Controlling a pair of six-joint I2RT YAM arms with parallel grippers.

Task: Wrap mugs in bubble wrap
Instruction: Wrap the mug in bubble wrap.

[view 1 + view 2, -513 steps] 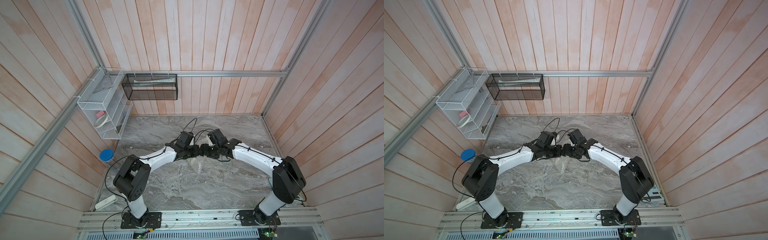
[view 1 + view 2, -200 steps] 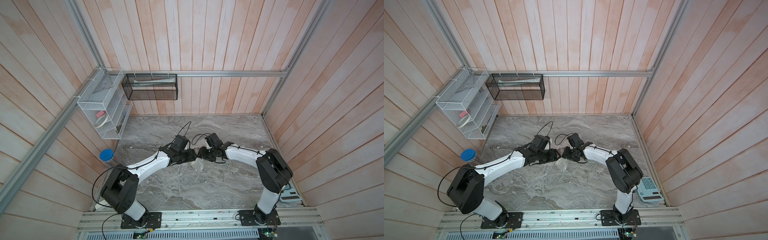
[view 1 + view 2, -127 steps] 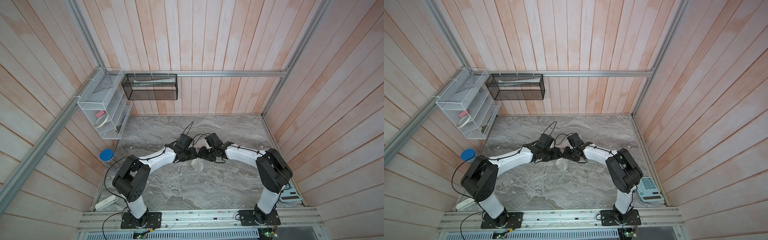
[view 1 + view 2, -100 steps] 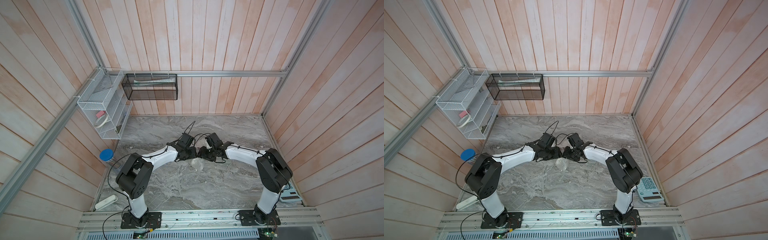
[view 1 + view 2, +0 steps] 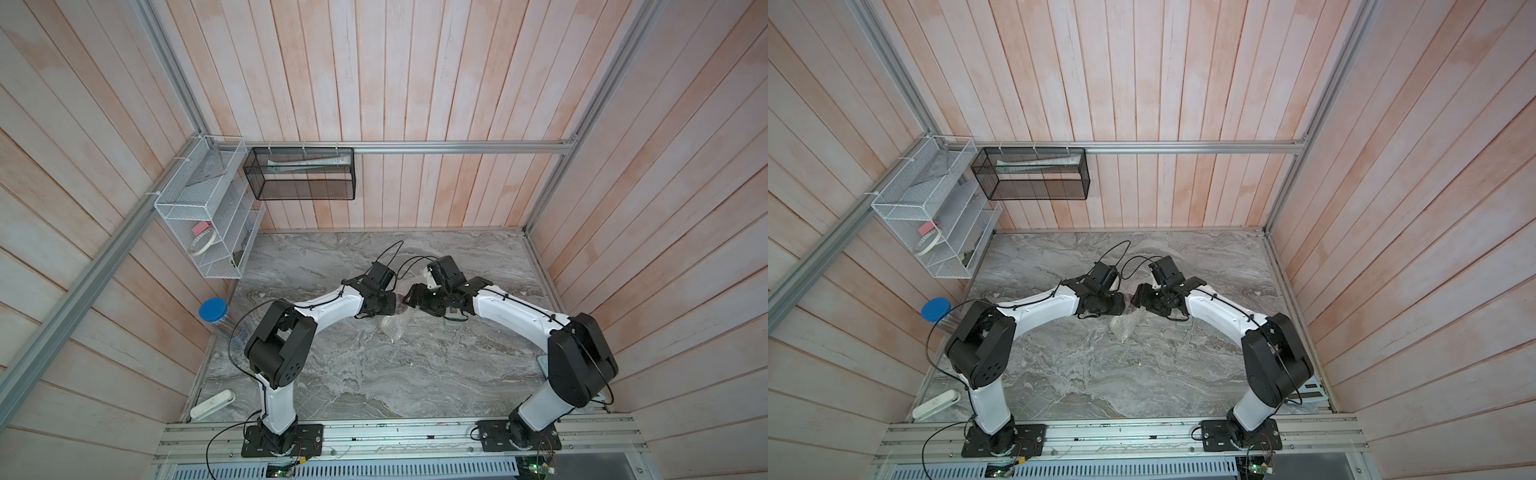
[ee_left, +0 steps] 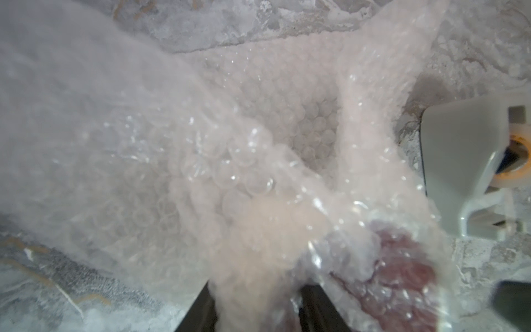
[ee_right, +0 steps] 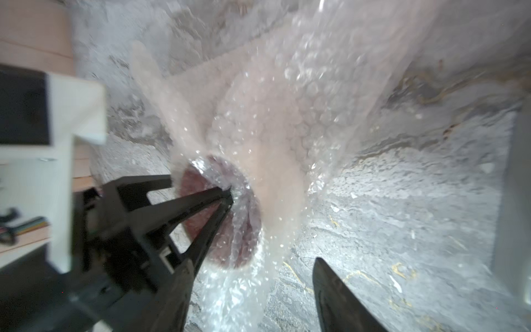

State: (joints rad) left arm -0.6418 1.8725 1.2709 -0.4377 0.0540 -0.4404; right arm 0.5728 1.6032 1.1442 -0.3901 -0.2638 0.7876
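The mug stands upright under the bubble wrap at the table's middle. Only its red inside shows through the plastic, also in the left wrist view. In both top views the grippers meet over it and hide it. My left gripper is closing on bubble wrap bunched at the mug's mouth. From the right wrist view, one of its fingertips reaches into that mouth. My right gripper stands open just by the mouth, with loose wrap trailing between its fingers.
A grey tape dispenser sits right beside the mug, under my right wrist. A blue-lidded jar and a white bar are at the left edge. A wire rack and black basket hang on the walls.
My left jaws have opened while my right jaws are about as wide as before. The left arm's elbow has swung inward; both wrists stay together over the mug.
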